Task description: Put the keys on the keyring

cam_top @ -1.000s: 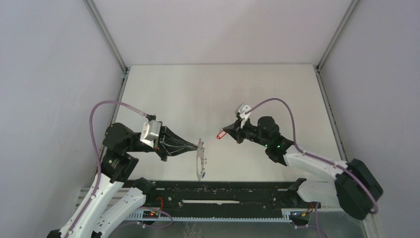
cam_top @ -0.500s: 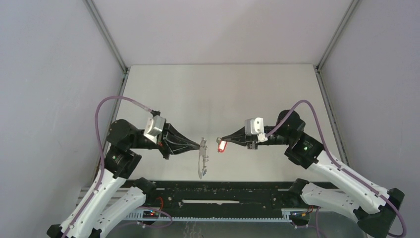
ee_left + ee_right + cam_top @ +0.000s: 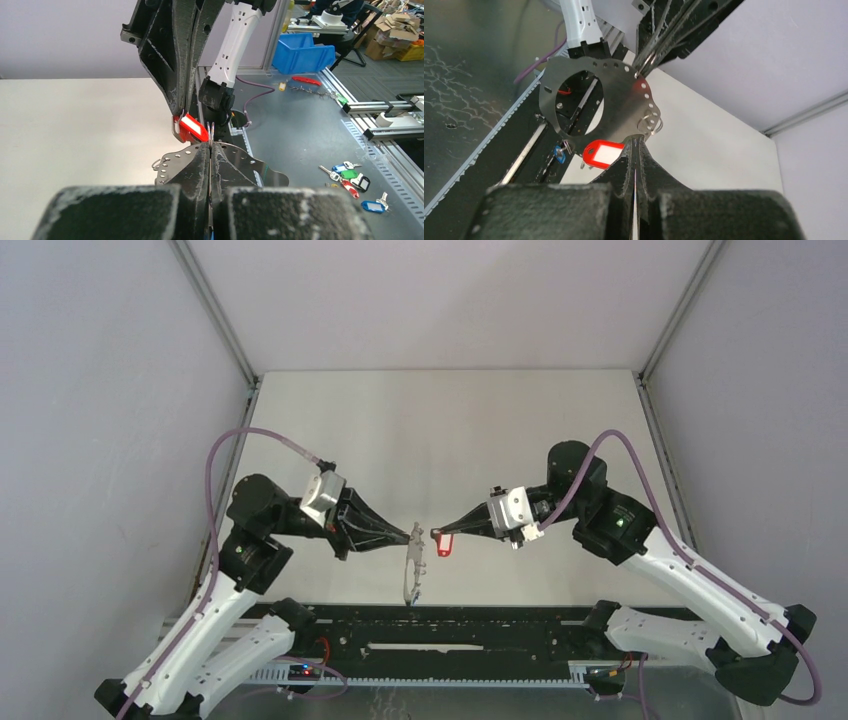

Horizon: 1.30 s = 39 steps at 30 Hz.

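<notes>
The keyring (image 3: 621, 102), a flat grey metal ring with small holes along its rim, hangs edge-on in the top view, clear of the table. The left gripper (image 3: 415, 531) has its fingers pressed together on the keyring's upper rim. Just to the right of that rim, the right gripper (image 3: 438, 533) points at the keyring with its fingers closed, pinching the red key (image 3: 446, 543). Whether the key touches the metal cannot be told. The blue key (image 3: 559, 152) dangles at the keyring's lower rim.
</notes>
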Motion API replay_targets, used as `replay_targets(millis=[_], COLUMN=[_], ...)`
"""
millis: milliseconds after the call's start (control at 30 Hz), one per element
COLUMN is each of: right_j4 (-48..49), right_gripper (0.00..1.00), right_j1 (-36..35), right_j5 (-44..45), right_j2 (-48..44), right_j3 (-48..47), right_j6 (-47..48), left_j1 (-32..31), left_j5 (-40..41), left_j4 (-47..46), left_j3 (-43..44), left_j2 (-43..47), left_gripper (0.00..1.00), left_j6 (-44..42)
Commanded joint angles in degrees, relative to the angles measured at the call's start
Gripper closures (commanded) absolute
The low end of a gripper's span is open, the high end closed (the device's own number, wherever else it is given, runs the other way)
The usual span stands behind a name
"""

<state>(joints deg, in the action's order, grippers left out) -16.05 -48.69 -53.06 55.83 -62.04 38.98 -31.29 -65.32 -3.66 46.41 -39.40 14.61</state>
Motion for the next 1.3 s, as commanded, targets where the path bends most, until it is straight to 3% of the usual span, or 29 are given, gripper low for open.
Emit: replay_targets(millis=[0,533,1267], right_j4=[-0.4,2.4,1.0], right_gripper=[1.0,1.0,1.0], right_j1=[-1.6,-4.6,-7.8], right_j5=[-1.5,-0.9,1.7], right_j2=[1.3,4.1,4.0], right_j3=[-3.9,-7.5,-7.8], right_j6=[3.8,4.9,7.4], left_j1=[-0.6,-1.2,-1.4], left_j5=[-1.1,-3.9,-2.8], left_j4=[-4.1,-4.2,-5.5], left_j3=[2.3,1.6,1.3], left_j2=[-0.3,-1.5,-2.5], left_gripper=[1.0,1.0,1.0], left_j6=[1.4,-2.9,-2.0])
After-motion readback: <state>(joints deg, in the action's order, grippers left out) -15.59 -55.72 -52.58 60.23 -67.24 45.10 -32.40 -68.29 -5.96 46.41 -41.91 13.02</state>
